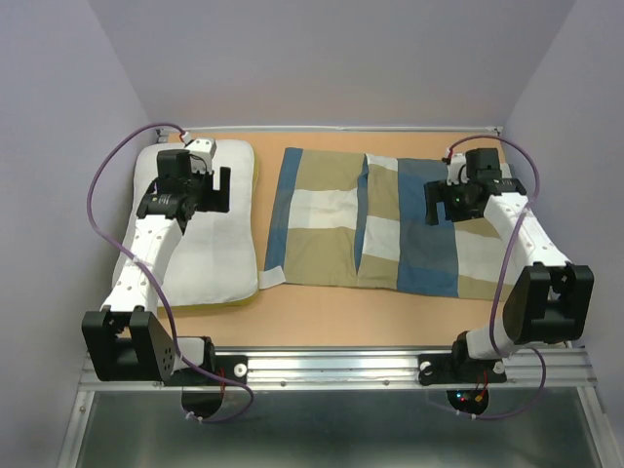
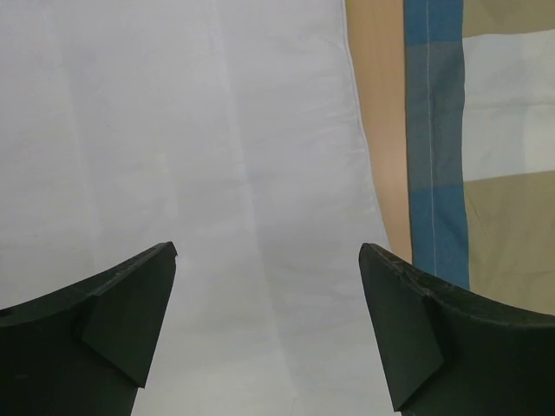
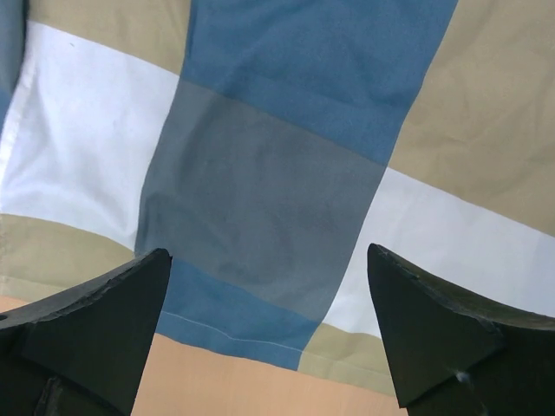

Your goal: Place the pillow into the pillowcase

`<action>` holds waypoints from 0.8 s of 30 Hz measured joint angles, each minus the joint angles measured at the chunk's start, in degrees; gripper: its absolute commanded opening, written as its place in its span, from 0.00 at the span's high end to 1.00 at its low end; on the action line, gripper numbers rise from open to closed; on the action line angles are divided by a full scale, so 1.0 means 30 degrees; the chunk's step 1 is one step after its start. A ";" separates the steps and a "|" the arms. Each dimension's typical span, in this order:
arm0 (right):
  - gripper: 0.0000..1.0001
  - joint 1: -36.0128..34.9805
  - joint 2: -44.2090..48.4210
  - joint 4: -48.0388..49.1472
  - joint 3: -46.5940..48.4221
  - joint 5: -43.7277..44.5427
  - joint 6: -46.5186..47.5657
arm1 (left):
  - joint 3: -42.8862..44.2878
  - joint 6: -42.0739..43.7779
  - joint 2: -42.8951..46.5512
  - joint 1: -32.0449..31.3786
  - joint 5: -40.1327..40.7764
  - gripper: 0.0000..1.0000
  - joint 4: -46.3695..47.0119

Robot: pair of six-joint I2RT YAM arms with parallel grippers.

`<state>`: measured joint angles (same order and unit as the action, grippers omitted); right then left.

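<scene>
With left gripper (image 2: 268, 250) and right gripper (image 3: 270, 251) spread wide and empty, gotta pinch just one layer of the pillowcase (image 1: 331, 229) lying centre-to-right before dragging the pillow (image 1: 219, 258) in from the left edge of the desk (image 1: 390, 314).

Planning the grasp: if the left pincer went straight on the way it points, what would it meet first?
Probably the plump white rectangular pillow: the open left pincer points down at its plain top, nothing visible between them, though the gap is unclear.
</scene>
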<state>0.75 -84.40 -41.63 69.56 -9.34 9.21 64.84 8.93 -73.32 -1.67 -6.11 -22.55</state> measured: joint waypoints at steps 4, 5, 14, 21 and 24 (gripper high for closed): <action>0.00 0.0007 -0.0160 -0.0423 -0.0481 0.0743 0.0372 | 0.0007 0.0175 -0.0095 -0.0051 0.0058 0.01 -0.0022; 0.00 0.0007 -0.0393 -0.0576 -0.0627 0.1035 0.0554 | 0.0022 0.0219 -0.0168 -0.0051 0.0051 0.01 -0.0036; 0.00 0.0481 -0.3351 -0.1362 -0.1253 0.2820 0.2725 | 0.0036 0.0525 -0.0291 -0.0051 0.0022 0.01 -0.0226; 0.00 0.1260 -0.6535 -0.1566 -0.0372 0.4153 0.5348 | 0.0036 0.0758 -0.0291 -0.0051 -0.0036 0.01 -0.0233; 0.00 0.1362 -0.8094 -0.2259 0.1486 0.4575 0.6484 | 0.0036 0.0874 -0.0291 -0.0051 -0.0036 0.01 -0.0270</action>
<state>4.84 -108.68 -48.40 74.02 4.38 28.67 64.95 11.55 -74.19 -1.83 -6.22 -23.35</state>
